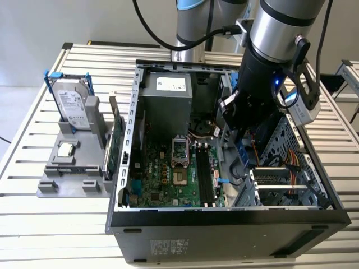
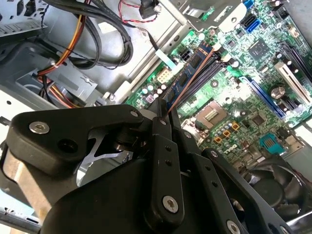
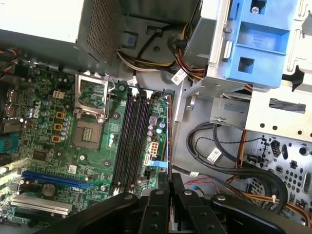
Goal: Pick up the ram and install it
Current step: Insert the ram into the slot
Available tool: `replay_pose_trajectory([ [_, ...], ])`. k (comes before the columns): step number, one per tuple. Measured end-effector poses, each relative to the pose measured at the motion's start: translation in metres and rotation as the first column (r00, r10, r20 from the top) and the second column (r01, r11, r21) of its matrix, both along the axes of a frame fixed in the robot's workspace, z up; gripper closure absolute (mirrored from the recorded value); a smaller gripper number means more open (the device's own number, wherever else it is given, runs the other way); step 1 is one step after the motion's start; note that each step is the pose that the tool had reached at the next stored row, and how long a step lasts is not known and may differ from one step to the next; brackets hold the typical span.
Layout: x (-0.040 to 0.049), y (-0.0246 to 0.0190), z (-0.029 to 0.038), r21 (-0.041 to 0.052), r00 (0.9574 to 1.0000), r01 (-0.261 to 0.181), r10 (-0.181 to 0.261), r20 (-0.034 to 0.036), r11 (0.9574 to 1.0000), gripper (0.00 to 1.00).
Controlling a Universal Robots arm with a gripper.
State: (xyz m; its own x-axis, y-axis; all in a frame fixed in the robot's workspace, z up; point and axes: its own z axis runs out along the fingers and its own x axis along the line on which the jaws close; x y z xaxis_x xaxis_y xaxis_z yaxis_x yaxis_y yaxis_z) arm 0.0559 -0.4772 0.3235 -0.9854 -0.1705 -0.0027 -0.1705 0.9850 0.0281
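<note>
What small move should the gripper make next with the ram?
Probably shift it sideways toward the black slots before lowering. The gripper is shut on the ram, held edge-on above the motherboard. In the first wrist view the stick sits beside the slot bank, near the board's edge, not over a slot.

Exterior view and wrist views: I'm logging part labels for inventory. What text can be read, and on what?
No text is readable.
Label on the hard drive: too small.
Label on the power supply: blurred.
Sticker on the case front: blurred.
Cable tags: too small.
The ram in the hand: edge-on, no print visible.
</note>
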Motion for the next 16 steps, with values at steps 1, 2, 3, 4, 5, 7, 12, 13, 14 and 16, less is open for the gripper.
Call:
replay_pose_trajectory([
  [1, 0.0000, 0.0000, -0.0004, 0.0000, 1.0000, 0.000, 0.000, 0.0000, 1.0000, 1.00],
  [2, 0.0000, 0.0000, -0.0008, -0.0001, 1.0000, 0.000, 0.000, 0.0000, 1.0000, 1.00],
  [3, 0.0000, 0.0000, -0.0013, 0.0000, 1.0000, 0.000, 0.000, -0.0001, 1.0000, 1.00],
  [4, 0.0000, 0.0000, -0.0019, 0.0002, 1.0000, 0.000, 0.000, 0.0000, 1.0000, 1.00],
  [5, 0.0000, 0.0000, -0.0025, 0.0000, 1.0000, 0.000, 0.000, 0.0000, 1.0000, 1.00],
  [7, 0.0000, 0.0000, -0.0038, 0.0000, 1.0000, 0.000, 0.000, 0.0000, 1.0000, 1.00],
  [12, 0.0000, 0.0000, -0.0075, 0.0000, 1.0000, 0.000, 0.000, 0.0000, 1.0000, 1.00],
  [13, 0.0000, 0.0000, -0.0083, 0.0000, 1.0000, 0.000, 0.000, 0.0000, 1.0000, 1.00],
  [14, 0.0000, 0.0000, -0.0090, 0.0000, 1.0000, 0.000, 0.000, 0.0000, 1.0000, 1.00],
  [16, 0.0000, 0.0000, -0.0102, 0.0000, 1.0000, 0.000, 0.000, 0.0000, 1.0000, 1.00],
])
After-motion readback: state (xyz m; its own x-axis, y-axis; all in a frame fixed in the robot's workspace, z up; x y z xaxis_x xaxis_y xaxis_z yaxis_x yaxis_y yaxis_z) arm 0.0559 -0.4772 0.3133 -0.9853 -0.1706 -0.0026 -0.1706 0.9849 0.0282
